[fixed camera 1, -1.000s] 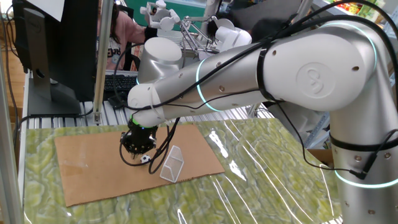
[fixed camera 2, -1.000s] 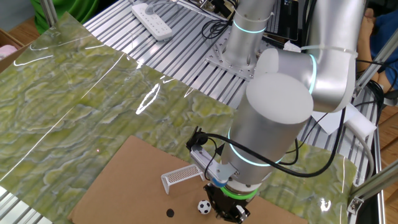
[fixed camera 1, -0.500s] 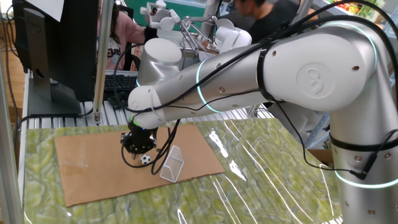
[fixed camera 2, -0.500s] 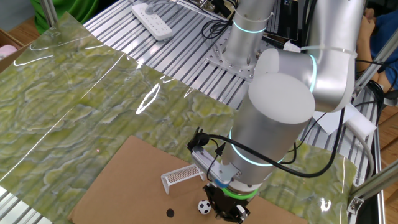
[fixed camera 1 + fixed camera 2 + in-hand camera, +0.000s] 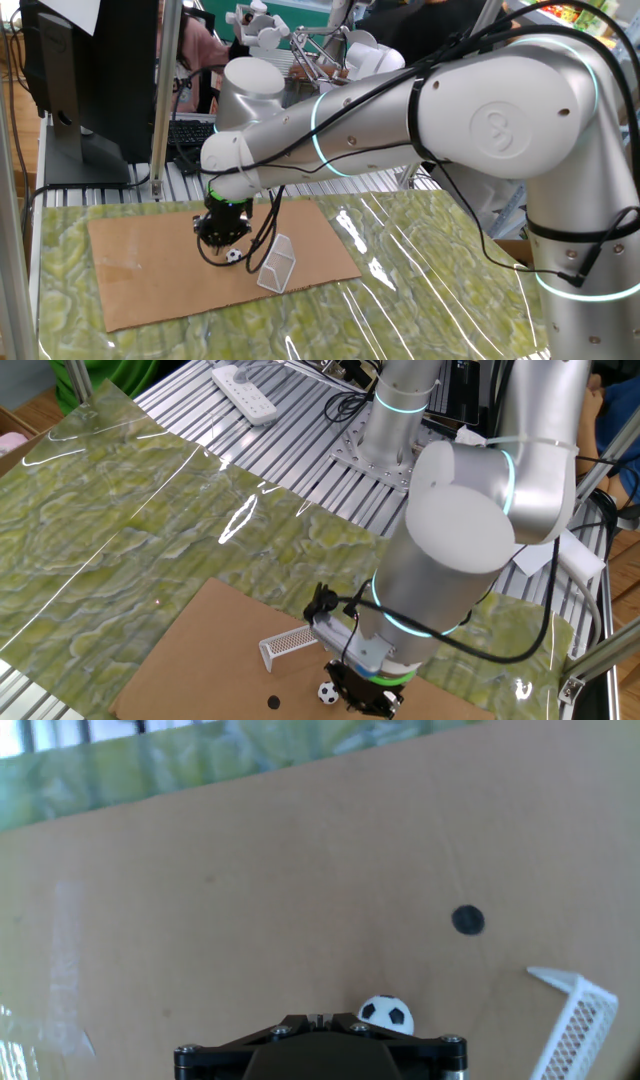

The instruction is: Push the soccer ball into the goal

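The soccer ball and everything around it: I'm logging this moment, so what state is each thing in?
soccer ball: on the cardboard, right beside the hand, outside the goal.
goal: standing on the cardboard, nothing inside it.
hand: low over the cardboard beside the ball; fingers not visible.
cardboard sheet: lying flat on the table.
dark round spot: flat on the cardboard, uncovered.

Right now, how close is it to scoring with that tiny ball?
Done: the gripper has come down right beside the soccer ball on the cardboard sheet. In hand: lining up the push, with the ball close against the hand in the hand view. Left: the ball still sits outside the goal, so the push itself remains.
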`<action>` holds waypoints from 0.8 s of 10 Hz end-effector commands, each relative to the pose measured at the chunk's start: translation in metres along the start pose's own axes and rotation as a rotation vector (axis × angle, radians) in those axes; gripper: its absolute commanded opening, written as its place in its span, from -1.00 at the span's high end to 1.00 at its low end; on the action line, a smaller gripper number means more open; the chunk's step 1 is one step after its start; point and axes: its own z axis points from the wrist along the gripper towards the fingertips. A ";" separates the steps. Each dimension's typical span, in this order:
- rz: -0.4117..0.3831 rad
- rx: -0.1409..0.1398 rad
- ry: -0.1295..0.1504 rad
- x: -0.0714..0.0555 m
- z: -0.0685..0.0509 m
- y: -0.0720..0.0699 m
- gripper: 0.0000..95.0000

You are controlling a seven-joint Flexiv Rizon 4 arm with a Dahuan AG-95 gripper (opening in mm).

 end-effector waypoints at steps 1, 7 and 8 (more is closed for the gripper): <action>-0.055 0.001 -0.021 0.002 -0.001 -0.001 1.00; -0.063 -0.005 -0.025 -0.005 0.007 -0.022 1.00; -0.054 -0.005 -0.024 -0.005 0.006 -0.022 1.00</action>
